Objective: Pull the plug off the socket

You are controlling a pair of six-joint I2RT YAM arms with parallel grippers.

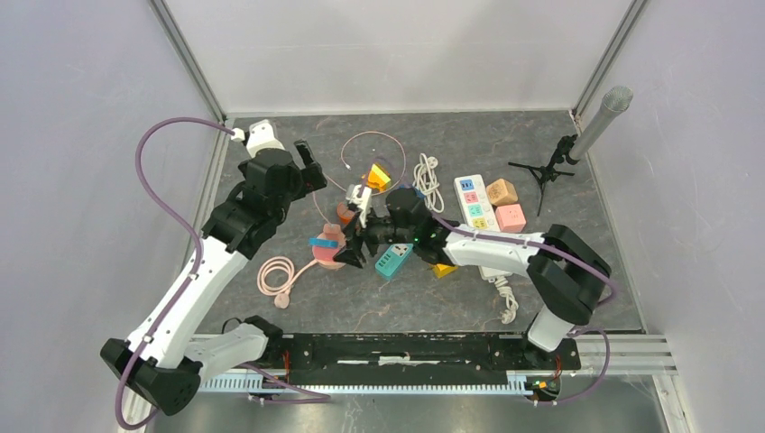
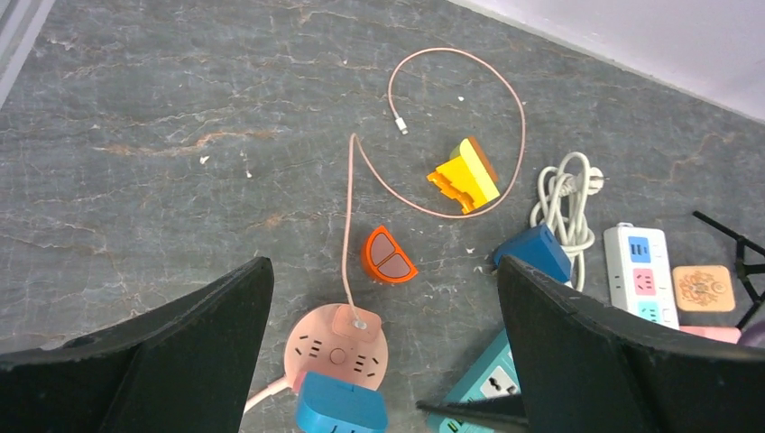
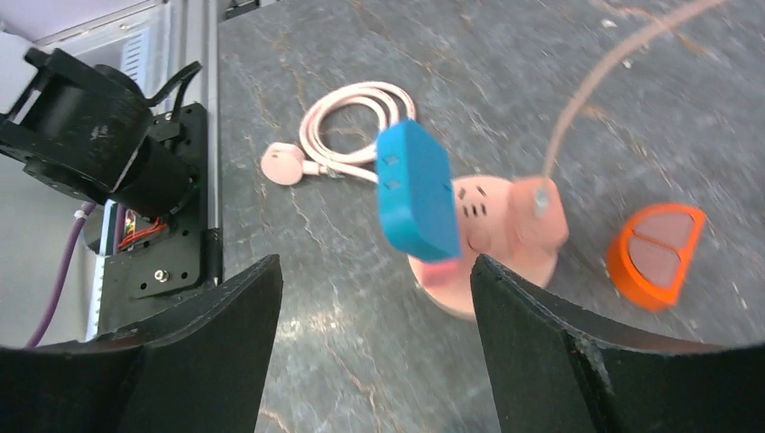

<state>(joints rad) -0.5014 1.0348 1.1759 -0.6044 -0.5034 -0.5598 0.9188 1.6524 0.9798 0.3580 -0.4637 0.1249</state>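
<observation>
A round pink socket [image 1: 332, 253] lies on the grey table. A blue plug [image 1: 323, 243] stands in its near-left edge, seen in the right wrist view as the blue plug [image 3: 415, 189] on the socket [image 3: 487, 248]. A small pink plug [image 2: 357, 323] with a thin pink cable sits in the socket's [image 2: 336, 354] far side. My right gripper [image 1: 352, 247] hovers above the socket, open [image 3: 375, 263], nothing between its fingers. My left gripper [image 1: 309, 169] hangs open [image 2: 384, 263] high above and behind the socket.
An orange half-round piece [image 1: 345, 214] lies just behind the socket. A teal power strip [image 1: 393, 262] is under my right arm. A yellow block [image 1: 378, 177], white cable coil [image 1: 428, 180], white power strip [image 1: 474, 200] and microphone stand [image 1: 577, 144] stand further back and right. The socket's coiled pink cord [image 1: 278, 273] lies left.
</observation>
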